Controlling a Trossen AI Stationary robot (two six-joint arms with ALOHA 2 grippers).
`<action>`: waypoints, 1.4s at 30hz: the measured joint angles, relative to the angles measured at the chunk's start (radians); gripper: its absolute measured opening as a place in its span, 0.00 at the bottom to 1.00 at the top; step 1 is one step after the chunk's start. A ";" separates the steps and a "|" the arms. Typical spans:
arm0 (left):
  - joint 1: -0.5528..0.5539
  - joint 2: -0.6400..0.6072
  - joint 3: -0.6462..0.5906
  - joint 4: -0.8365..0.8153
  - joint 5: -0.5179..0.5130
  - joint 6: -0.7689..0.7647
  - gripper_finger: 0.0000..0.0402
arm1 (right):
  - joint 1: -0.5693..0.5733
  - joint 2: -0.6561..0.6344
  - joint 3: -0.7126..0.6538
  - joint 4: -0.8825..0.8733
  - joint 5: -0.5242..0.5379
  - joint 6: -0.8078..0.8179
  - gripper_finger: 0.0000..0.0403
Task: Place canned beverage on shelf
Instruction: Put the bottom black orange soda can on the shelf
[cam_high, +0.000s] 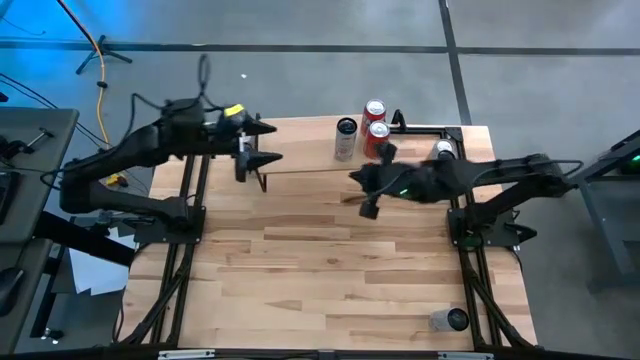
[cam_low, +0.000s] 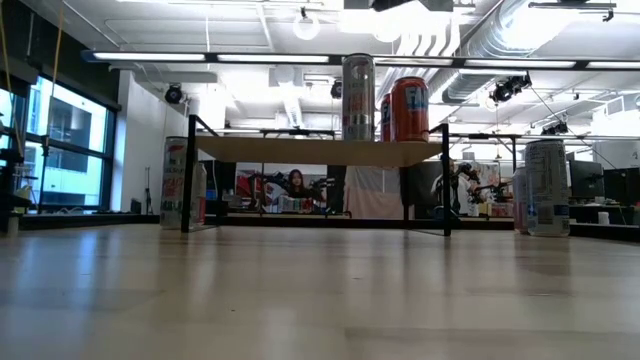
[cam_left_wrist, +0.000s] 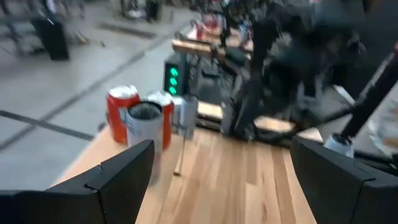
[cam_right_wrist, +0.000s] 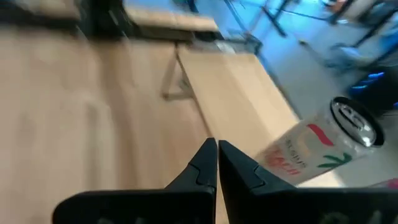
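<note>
The shelf (cam_high: 300, 160), a light wood plank on thin black legs, stands at the table's far side and also shows in the low view (cam_low: 315, 151). On its right part stand a silver can (cam_high: 345, 137) and two red cans (cam_high: 376, 122). My right gripper (cam_high: 366, 193) is shut and empty, just in front of those cans, at the plank's near edge. Its wrist view shows the shut fingertips (cam_right_wrist: 217, 149) beside a white can with red and green marks (cam_right_wrist: 317, 149). My left gripper (cam_high: 262, 142) is open and empty over the shelf's left end (cam_left_wrist: 221, 186).
A white can (cam_high: 443, 150) stands at the far right, by the right arm. Another can (cam_high: 450, 320) is near the table's front right corner. The low view shows a can (cam_low: 175, 183) at the shelf's left leg and one (cam_low: 546, 187) to its right. Bare wood (cam_high: 320, 270) fills the middle.
</note>
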 joint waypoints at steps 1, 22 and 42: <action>-0.014 -0.016 0.000 0.000 -0.027 -0.004 0.84 | 0.010 0.041 0.034 -0.034 0.053 -0.028 0.00; -0.060 -0.064 -0.001 -0.125 -0.140 -0.082 0.84 | 0.024 0.552 0.246 -0.361 0.667 -0.085 0.00; -0.060 -0.047 -0.001 -0.188 -0.151 -0.122 0.84 | -0.086 0.557 0.246 -0.322 0.667 -0.080 0.00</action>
